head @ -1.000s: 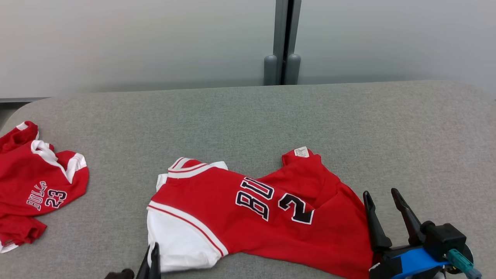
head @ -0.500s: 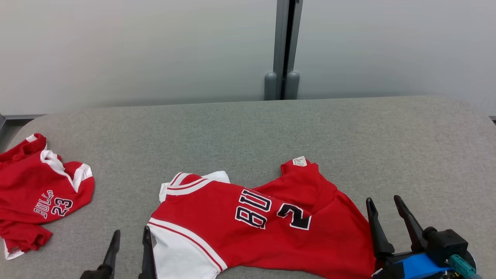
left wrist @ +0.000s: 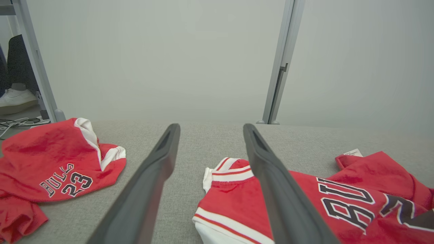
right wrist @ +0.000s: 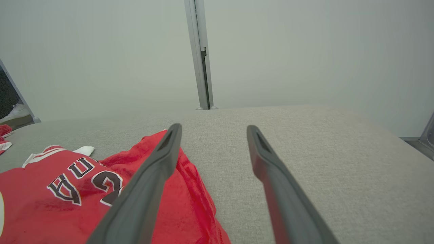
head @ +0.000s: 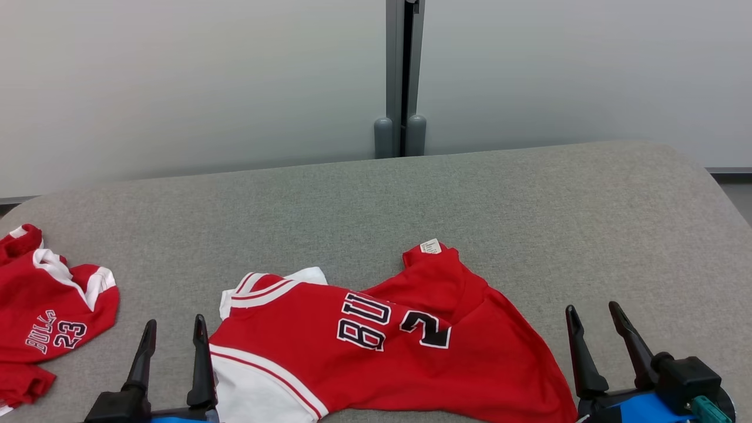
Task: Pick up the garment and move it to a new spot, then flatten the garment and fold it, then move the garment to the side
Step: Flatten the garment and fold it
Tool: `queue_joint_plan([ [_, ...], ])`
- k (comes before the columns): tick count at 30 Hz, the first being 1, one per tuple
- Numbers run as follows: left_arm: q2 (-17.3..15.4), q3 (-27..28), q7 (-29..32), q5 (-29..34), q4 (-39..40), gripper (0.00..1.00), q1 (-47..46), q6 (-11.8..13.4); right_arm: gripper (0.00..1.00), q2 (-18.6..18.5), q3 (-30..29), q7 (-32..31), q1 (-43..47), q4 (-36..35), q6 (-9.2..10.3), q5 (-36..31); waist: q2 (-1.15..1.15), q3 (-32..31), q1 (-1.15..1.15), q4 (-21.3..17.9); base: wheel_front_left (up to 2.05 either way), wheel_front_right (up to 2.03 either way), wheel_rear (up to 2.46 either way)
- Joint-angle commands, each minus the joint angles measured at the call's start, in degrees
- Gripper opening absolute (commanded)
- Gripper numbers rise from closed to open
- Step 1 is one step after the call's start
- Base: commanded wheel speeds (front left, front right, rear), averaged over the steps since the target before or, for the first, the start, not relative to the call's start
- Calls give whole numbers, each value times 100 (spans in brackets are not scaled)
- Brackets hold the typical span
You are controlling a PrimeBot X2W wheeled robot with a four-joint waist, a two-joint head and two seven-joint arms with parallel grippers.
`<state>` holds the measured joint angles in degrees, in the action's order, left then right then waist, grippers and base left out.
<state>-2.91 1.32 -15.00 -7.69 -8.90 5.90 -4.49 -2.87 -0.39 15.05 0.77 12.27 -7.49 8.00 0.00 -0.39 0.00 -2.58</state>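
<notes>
Both the left end effector [head: 176,320] and the right end effector [head: 591,306] stand spread and empty; the central red Bulls jersey [head: 382,352] lies between them on the grey surface [head: 411,200], long axis crosswise, one end just beside each.

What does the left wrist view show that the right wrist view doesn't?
Left wrist: the "BULLS 23" print on the second jersey, floor cables, and the tag on the near jersey. Right wrist: the right end of the table, up to its edge. Both: the near jersey with its lettering, the grey table and the post.
</notes>
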Motion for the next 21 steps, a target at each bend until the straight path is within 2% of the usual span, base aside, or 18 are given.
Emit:
queue_joint_plan([
  [1,2,88,-26,62,-27,100,-101,-50,100,-5,-21,18,118,-44,-2,-61,0,-1,0,-28,0,0,0],
  [11,-40,437,-26,243,-142,100,-271,-192,100,-5,-56,18,350,-285,-1,-89,0,35,0,-96,0,0,0],
  [21,-30,532,-26,343,-336,100,-341,-257,100,-5,54,19,340,-275,-2,-124,0,69,0,-84,0,0,0],
])
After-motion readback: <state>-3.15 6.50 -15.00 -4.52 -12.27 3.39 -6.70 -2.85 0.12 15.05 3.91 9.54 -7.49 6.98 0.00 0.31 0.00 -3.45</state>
